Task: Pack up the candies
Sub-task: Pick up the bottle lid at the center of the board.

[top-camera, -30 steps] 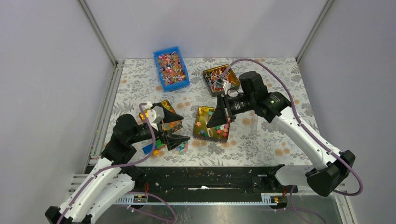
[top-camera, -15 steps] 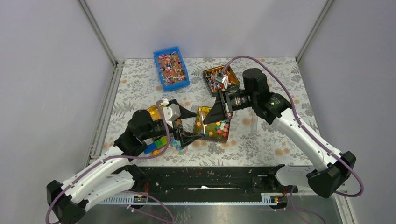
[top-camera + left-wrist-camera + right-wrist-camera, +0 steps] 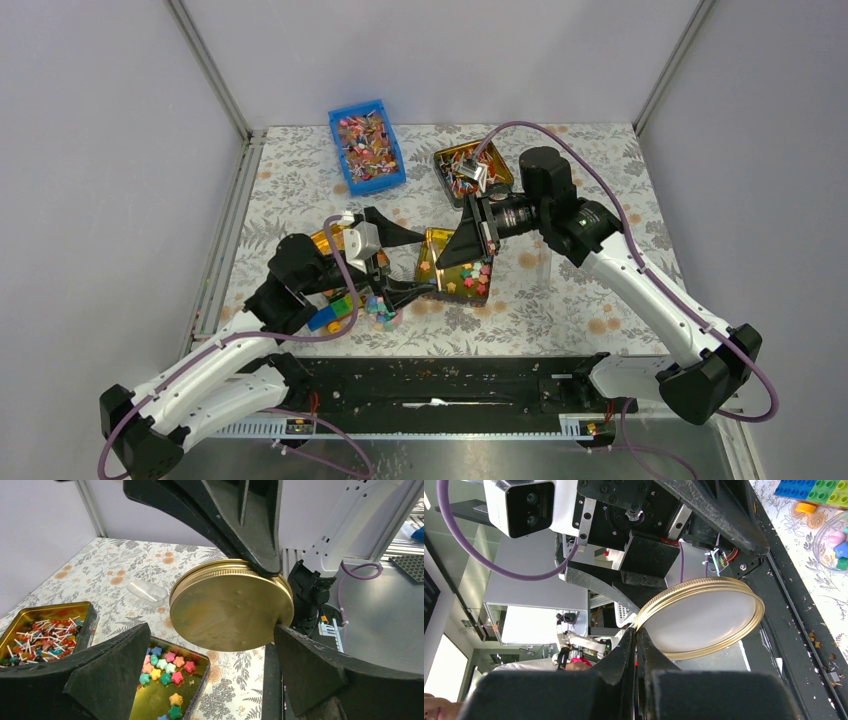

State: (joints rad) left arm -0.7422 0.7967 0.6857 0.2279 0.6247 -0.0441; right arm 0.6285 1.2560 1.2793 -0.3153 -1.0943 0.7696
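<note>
— Can you see the whole gold lid?
— No. From overhead I can't pick it out behind the right gripper, and from the left wrist its top rim sits behind a black finger.
— The tin of candies?
— Partly behind the left gripper, and cut at the bottom edge.
— That clear dish?
— Sliced off at the side in the right wrist view; its contents are too blurred to name.

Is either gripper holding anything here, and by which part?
The right gripper pinches the gold lid by its rim; the left gripper stands open around it, holding nothing.
</note>
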